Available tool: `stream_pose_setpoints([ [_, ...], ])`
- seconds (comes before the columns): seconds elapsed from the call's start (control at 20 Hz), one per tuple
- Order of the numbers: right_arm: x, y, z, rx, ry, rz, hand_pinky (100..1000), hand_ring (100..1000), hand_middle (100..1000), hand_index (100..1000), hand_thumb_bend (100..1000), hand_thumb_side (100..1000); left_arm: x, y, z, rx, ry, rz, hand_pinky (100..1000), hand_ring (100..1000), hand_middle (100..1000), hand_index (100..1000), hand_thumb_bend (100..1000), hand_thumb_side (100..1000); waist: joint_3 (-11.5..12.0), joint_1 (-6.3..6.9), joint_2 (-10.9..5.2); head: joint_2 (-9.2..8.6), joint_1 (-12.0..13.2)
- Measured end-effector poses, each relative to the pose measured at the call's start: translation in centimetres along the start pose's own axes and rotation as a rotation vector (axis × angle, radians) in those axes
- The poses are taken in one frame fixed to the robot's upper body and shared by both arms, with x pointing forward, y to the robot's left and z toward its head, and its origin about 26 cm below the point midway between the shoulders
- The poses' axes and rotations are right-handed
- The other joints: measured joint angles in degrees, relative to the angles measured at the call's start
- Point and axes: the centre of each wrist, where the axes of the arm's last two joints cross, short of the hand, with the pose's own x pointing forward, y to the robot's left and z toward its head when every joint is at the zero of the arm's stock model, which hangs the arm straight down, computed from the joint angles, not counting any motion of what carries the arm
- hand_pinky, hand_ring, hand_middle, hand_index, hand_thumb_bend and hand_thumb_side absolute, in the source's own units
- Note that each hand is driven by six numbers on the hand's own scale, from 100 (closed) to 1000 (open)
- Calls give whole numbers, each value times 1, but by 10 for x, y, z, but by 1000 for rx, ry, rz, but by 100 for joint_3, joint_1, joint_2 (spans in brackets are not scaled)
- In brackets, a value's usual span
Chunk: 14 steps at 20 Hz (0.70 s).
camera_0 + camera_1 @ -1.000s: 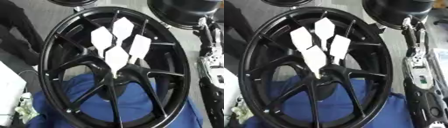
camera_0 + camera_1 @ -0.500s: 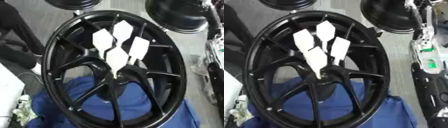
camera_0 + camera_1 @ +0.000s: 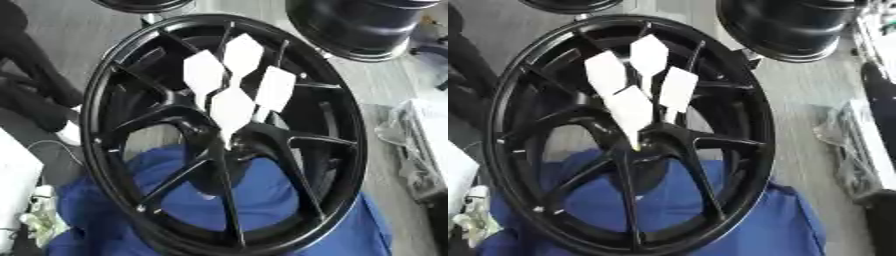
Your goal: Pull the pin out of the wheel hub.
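A black spoked wheel lies tilted across the middle of both eye views. Four separate pins each have a white six-sided head, and their thin tips sit in the hub. Nothing touches the pins. My right arm shows only as a dark shape along the right edge of the right eye view. Pale parts at the top right corner may be the right hand. My left hand shows in no view.
A blue cloth lies under the wheel's near half. Two other black wheels sit at the back. A crumpled pale wrap lies right of the wheel. A white object and dark fabric are on the left.
The right arm and hand have drawn off to the right edge and upward. The whole picture has shifted a little. The pins still stand in the hub.
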Motion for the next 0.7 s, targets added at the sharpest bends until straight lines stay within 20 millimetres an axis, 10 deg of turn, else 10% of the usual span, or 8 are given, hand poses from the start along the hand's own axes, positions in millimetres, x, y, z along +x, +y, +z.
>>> stream_pose_setpoints([
  [0.6,70,-15,16,397,-35,264,799,756,768,831,359,582,0,3,0,-3,2,-12,635,696,665,707,167,860,22,-75,0,37,-2],
  [0.7,80,-11,21,467,-35,291,800,760,770,832,262,622,0,2,0,-8,4,-13,635,696,666,707,163,875,22,-80,1,54,-3],
])
